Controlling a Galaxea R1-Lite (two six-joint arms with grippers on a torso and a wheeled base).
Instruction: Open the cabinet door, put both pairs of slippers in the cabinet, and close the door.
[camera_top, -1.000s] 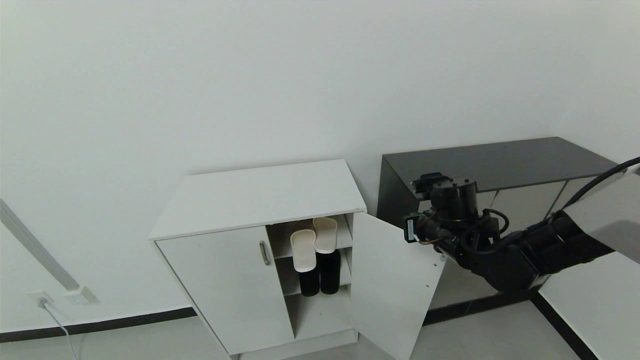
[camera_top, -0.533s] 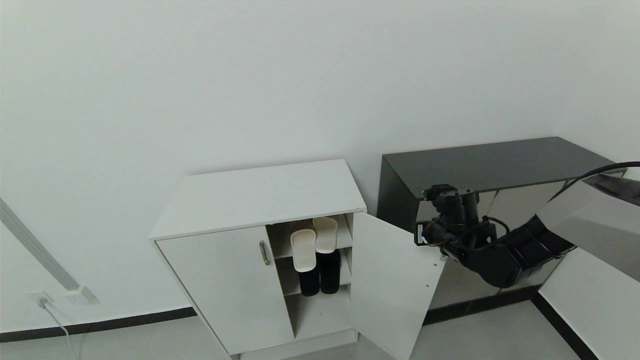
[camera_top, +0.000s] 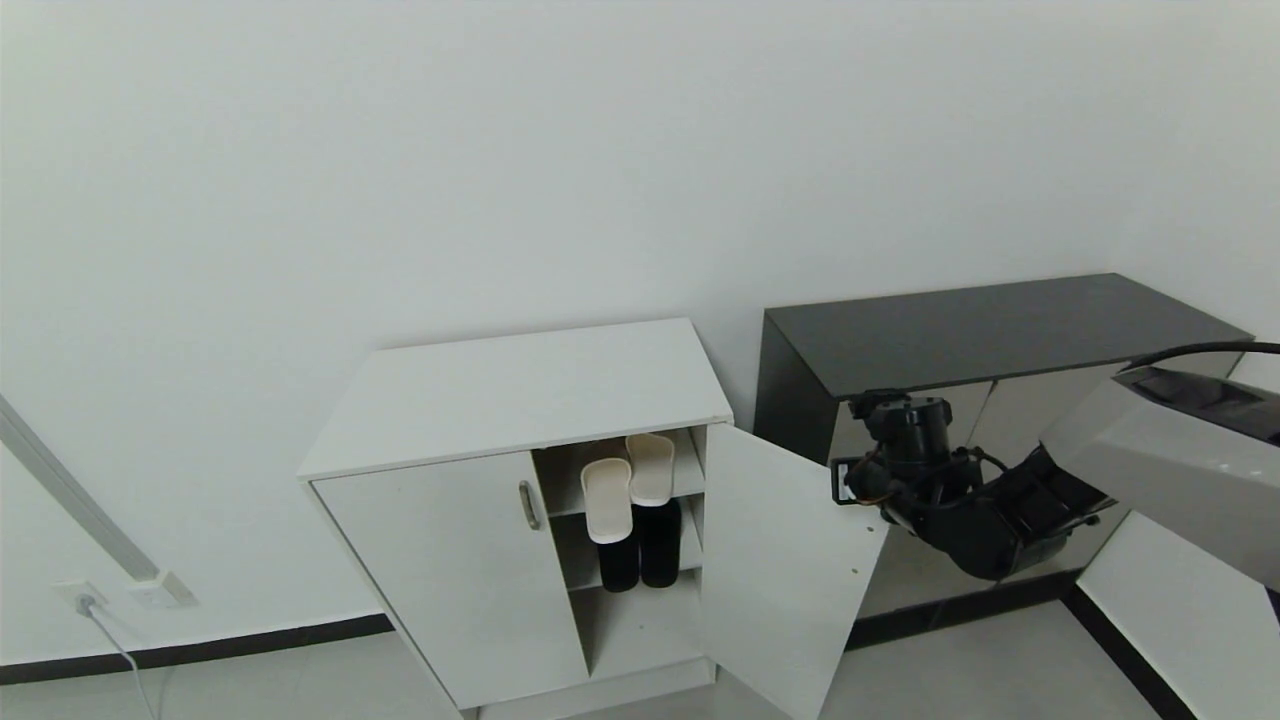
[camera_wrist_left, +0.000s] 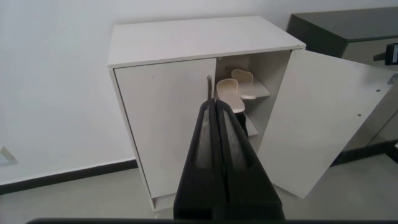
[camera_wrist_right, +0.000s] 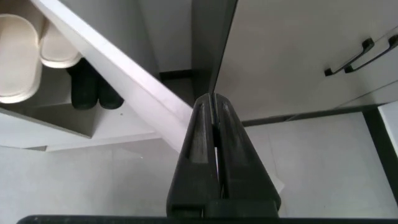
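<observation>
Hanging beside the cabinet door edge, right gripper pinched

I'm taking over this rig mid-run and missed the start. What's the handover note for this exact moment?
Left gripper: shut, empty, held out in front of the cabinet.
Right gripper: shut, empty, at the outer side of the open right door, near its free edge; contact unclear.
Slippers: cream pair sits above, black pair just below, both inside the cabinet.
Done: door opened, both pairs stowed.
Left: swing the right door shut. The left door is already closed.
</observation>
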